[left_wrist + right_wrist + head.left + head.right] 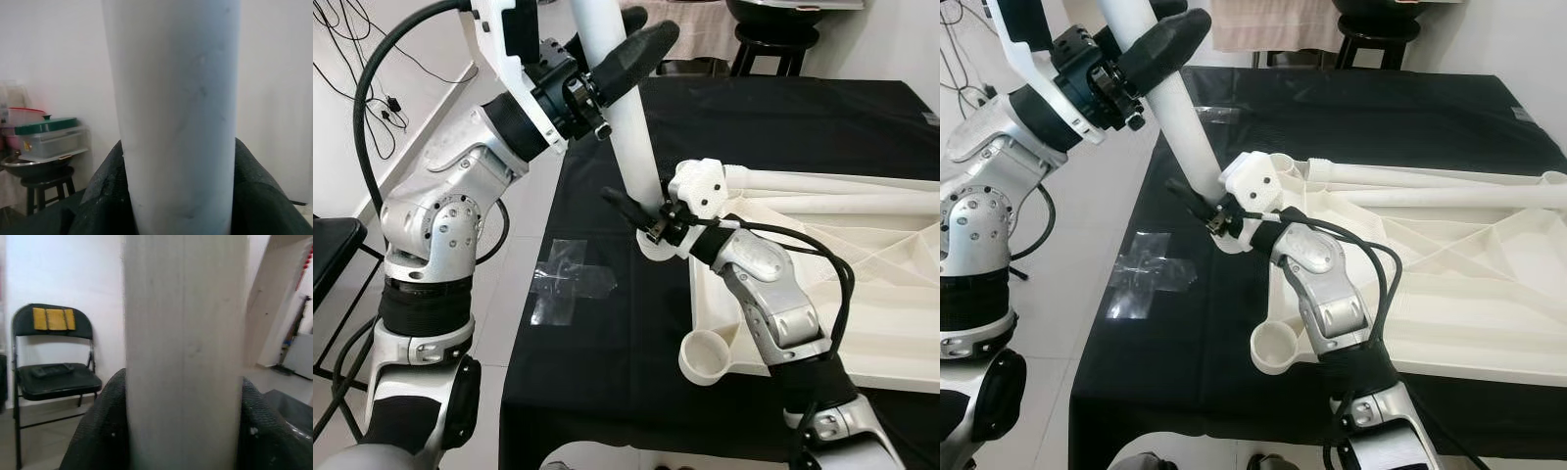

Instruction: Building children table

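Sockets (704,356) at the upturned children's table's (862,294) near corner face up at lower centre, on the black-draped tabletop (607,392). Mid-frame, the right hand (641,213) is clenched around the white leg's (631,127) lower end beside a corner. Toward upper left, the left hand (617,47) grasps the leg higher up.

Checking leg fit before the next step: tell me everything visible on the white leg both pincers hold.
The white table leg is a plain, smooth, plastic-looking tube, faintly scuffed, standing slightly tilted. Its lower end is held beside the upturned white tabletop on the black cloth. The left pincer clasps it high up; the right pincer clasps it near the base. It is not seated in a socket.
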Controlling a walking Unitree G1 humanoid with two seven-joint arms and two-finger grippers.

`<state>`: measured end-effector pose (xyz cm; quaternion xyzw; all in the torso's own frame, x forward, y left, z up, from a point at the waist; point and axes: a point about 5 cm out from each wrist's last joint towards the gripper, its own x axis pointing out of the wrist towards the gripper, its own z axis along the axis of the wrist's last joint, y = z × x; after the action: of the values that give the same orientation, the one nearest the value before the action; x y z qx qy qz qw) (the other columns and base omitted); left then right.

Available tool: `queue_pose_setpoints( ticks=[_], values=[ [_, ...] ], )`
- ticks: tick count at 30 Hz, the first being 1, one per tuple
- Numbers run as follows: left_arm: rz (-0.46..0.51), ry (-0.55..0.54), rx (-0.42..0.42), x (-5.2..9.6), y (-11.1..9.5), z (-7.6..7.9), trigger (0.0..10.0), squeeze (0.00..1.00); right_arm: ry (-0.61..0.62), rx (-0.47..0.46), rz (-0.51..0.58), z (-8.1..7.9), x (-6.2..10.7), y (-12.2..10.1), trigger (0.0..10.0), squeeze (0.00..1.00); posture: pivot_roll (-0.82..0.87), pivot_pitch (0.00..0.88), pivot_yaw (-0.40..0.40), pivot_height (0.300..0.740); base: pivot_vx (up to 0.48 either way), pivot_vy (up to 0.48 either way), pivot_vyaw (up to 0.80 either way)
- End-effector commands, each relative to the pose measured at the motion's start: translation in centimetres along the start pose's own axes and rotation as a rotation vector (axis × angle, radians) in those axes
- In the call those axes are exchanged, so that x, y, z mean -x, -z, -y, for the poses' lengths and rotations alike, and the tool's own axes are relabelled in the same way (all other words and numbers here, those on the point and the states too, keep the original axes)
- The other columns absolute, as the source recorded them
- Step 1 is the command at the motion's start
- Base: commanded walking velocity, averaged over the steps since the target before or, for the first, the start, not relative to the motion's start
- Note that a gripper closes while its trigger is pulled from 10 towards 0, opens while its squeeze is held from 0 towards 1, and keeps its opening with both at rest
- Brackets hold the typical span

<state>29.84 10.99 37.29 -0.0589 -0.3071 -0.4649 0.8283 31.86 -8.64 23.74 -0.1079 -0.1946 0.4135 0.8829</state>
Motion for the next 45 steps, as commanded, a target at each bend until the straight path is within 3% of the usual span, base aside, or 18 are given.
queue_pose_setpoints(
  ticks=[1, 4, 6, 7, 8, 10, 11, 12, 16, 23, 24, 45],
  values=[
    [0.01, 0.02, -0.035, 0.2, -0.8, -0.3, 0.0, 0.0, -0.066, -0.045, 0.012, -0.7, -0.1, -0.1, 10.0, 1.0, 0.03, 0.096, -0.019, 0.74, 0.0, 0.0, 0.0],
    [-0.002, 0.075, -0.02, 0.1, -0.7, 0.0, 0.0, 0.0, -0.074, -0.053, 0.013, -0.7, 0.0, 0.0, 10.0, 1.0, 0.03, 0.098, -0.023, 0.74, 0.0, 0.0, 0.0],
    [-0.036, 0.198, 0.025, 0.2, -0.4, 0.5, 0.0, 0.0, -0.152, -0.061, 0.001, -1.1, 0.2, 0.1, 10.0, 1.0, 0.03, 0.092, -0.021, 0.74, 0.0, 0.0, 0.0],
    [-0.08, 0.392, 0.08, 0.6, -0.2, 1.3, 0.0, 0.0, -0.3, -0.079, -0.028, -1.9, 0.4, 0.3, 10.0, 0.0, 0.03, 0.086, -0.02, 0.74, 0.0, 0.0, 0.0],
    [-0.08, 0.392, 0.08, 0.6, -0.2, 1.3, 0.0, 0.0, -0.3, -0.079, -0.028, -1.9, 0.4, 0.3, 10.0, 0.0, 0.03, 0.086, -0.02, 0.74, 0.0, 0.0, 0.0],
    [-0.118, 0.571, 0.137, 1.0, -0.2, 2.0, 0.0, 0.0, -0.415, -0.11, -0.06, -2.4, 0.5, 0.7, 10.0, 0.0, 0.03, 0.083, -0.022, 0.74, 0.0, 0.0, 0.0],
    [-0.123, 0.586, 0.147, 1.0, -0.2, 2.0, 0.0, 0.0, -0.424, -0.118, -0.064, -2.5, 0.5, 0.8, 10.0, 0.0, 0.03, 0.083, -0.022, 0.74, 0.0, 0.0, 0.0],
    [-0.123, 0.586, 0.147, 1.0, -0.2, 2.0, 0.0, 0.0, -0.424, -0.118, -0.064, -2.5, 0.5, 0.8, 10.0, 0.0, 0.03, 0.083, -0.022, 0.74, 0.0, 0.0, 0.0],
    [-0.177, 0.763, 0.133, 1.0, -0.3, 2.7, 0.0, 0.0, -0.463, -0.126, -0.079, -2.4, 0.2, 1.3, 10.0, 0.0, 0.03, 0.078, -0.025, 0.74, 0.0, 0.0, 0.0],
    [-0.163, 0.84, 0.124, 0.6, -0.3, 3.2, 0.0, 0.0, -0.461, -0.173, -0.061, -2.3, -0.3, 1.0, 9.9, 0.0, 0.02, 0.08, -0.025, 0.74, 0.0, 0.0, 0.0],
    [-0.162, 0.851, 0.116, 0.4, -0.3, 3.3, 0.0, 0.0, -0.463, -0.198, -0.052, -2.3, -0.3, 0.9, 0.0, 0.0, 0.02, 0.079, -0.026, 0.74, 0.0, 0.0, 0.0],
    [-0.143, 0.876, 0.062, -0.3, -0.6, 2.6, 0.0, 0.0, -0.436, -0.246, -0.061, -2.2, -0.4, 1.3, 0.0, 0.0, 0.01, 0.08, -0.027, 0.74, 0.0, 0.0, 0.0]
  ],
)
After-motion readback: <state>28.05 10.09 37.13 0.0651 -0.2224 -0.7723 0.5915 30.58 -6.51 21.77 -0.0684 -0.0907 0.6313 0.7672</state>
